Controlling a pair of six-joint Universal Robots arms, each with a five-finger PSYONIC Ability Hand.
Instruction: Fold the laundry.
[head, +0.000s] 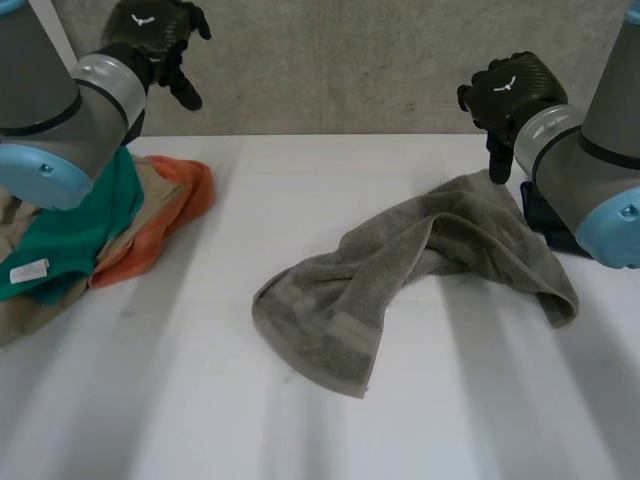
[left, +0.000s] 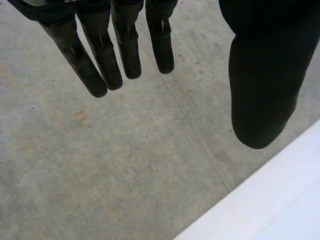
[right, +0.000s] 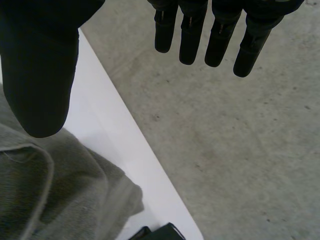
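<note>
A grey-olive towel (head: 400, 280) lies crumpled and twisted across the middle and right of the white table (head: 300, 420). My right hand (head: 510, 95) hovers above the towel's far right corner, fingers straight and empty; its wrist view has the towel (right: 55, 200) under its thumb (right: 37, 75). My left hand (head: 155, 40) is raised over the table's far left edge, open and holding nothing, its fingers (left: 105, 60) stretched over bare concrete floor.
A pile of laundry sits at the left: a teal cloth (head: 75, 235), an orange cloth (head: 160, 225) and beige cloth (head: 25, 310) beneath. A dark object (head: 545, 220) lies behind the towel by my right arm. Concrete floor (right: 240, 150) lies past the table's far edge.
</note>
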